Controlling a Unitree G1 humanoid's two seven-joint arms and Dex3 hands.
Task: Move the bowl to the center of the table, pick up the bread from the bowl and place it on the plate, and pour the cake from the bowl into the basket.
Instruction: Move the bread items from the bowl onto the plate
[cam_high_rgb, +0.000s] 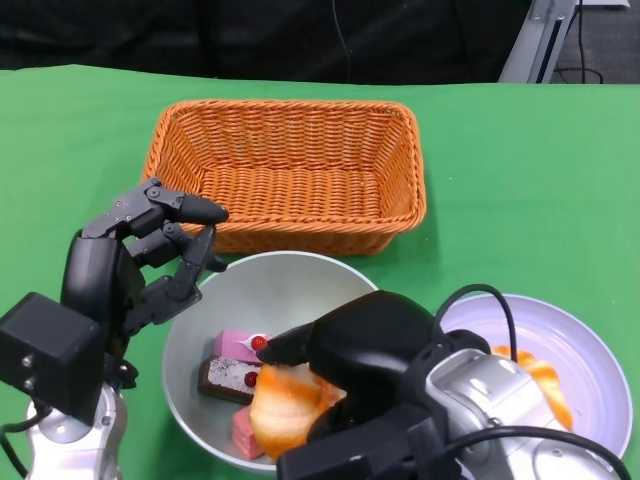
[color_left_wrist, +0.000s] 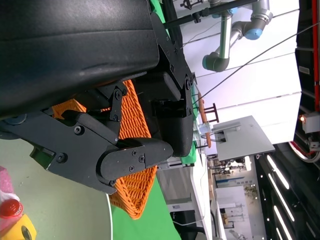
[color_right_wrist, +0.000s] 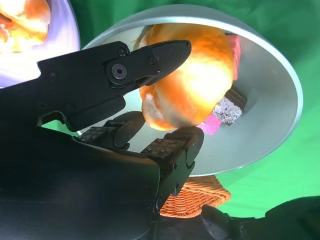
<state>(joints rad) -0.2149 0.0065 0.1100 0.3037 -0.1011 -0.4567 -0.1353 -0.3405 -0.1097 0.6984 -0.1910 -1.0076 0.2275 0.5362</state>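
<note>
Bowl: a grey metal bowl (cam_high_rgb: 215, 310) sits on the green bench (cam_high_rgb: 520, 170), just in front of the wicker basket (cam_high_rgb: 285, 175) and beside the plate (cam_high_rgb: 585, 370), which lies to its right in the head view.
Bowl contents: a golden bread roll (cam_high_rgb: 285, 405), a pink cake slice topped with a red berry (cam_high_rgb: 238, 346), a dark chocolate slice (cam_high_rgb: 226, 379) and another pink piece (cam_high_rgb: 245, 432) near the front wall.
Bread: it lies in the bowl's front right part, pressed against the cake pieces; its long axis runs roughly front to back in the head view.
Right hand: the right hand (cam_high_rgb: 350, 365) reaches into the bowl and has its fingers open around the bread, one finger over the top and others underneath, as the right wrist view shows (color_right_wrist: 170, 100).
Left hand: the left hand (cam_high_rgb: 150, 255) hovers over the bowl's left rim, fingers apart and curved, holding nothing.
Basket: orange woven, rectangular, its long side running across the bench; nothing shows inside it.
Plate: white and round, it carries an orange-glazed pastry (cam_high_rgb: 540, 380), partly hidden by the right forearm.
</note>
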